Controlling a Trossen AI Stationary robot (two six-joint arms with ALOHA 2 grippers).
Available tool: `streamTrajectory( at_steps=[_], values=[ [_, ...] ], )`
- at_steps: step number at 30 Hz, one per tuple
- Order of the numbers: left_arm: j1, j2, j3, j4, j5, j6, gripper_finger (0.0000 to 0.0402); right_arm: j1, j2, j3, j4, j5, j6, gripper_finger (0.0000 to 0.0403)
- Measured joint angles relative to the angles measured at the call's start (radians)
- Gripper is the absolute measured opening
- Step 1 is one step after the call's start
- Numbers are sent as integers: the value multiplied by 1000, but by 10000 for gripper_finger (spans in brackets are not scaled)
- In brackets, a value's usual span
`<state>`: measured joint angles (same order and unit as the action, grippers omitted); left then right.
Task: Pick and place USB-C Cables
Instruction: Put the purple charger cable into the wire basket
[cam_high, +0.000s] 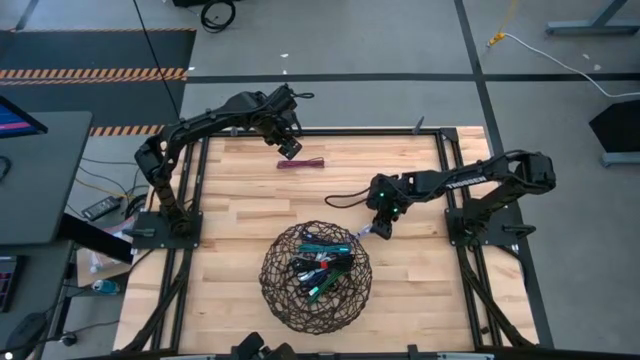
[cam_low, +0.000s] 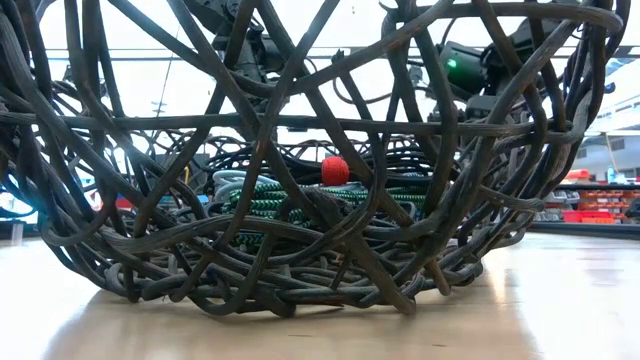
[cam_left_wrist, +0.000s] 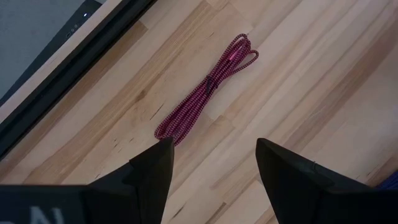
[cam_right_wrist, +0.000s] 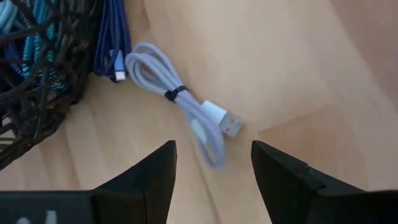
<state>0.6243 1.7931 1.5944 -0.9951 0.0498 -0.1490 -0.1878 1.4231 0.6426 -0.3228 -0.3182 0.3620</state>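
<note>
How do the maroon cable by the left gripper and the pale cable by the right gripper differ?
The maroon cable is a long, narrow braided bundle lying well clear of the basket; the pale cable is smooth, looser, beside the basket. Both lie on the table, tied mid-length, ungripped.

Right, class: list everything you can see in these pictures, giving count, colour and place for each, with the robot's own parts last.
Maroon cable: one, maroon, on the table's far side, below the left gripper.
Pale grey cable: one, pale grey, on the table just outside the basket, below the right gripper.
Cables in basket: several, teal, green, black, blue; exact count unclear.
Basket: one, dark wire mesh, near middle of the table.
Table: one, light wood.
Left gripper: one, dark, jaws open, empty.
Right gripper: one, dark, jaws open, empty.
</note>
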Motion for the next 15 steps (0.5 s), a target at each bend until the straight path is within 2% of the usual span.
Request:
streamTrajectory(
  at_steps=[15],
  values=[
    [0, 0, 0, 0, 0, 1, 233, -31, 3, 0, 2, -34, -25, 214]
  ],
)
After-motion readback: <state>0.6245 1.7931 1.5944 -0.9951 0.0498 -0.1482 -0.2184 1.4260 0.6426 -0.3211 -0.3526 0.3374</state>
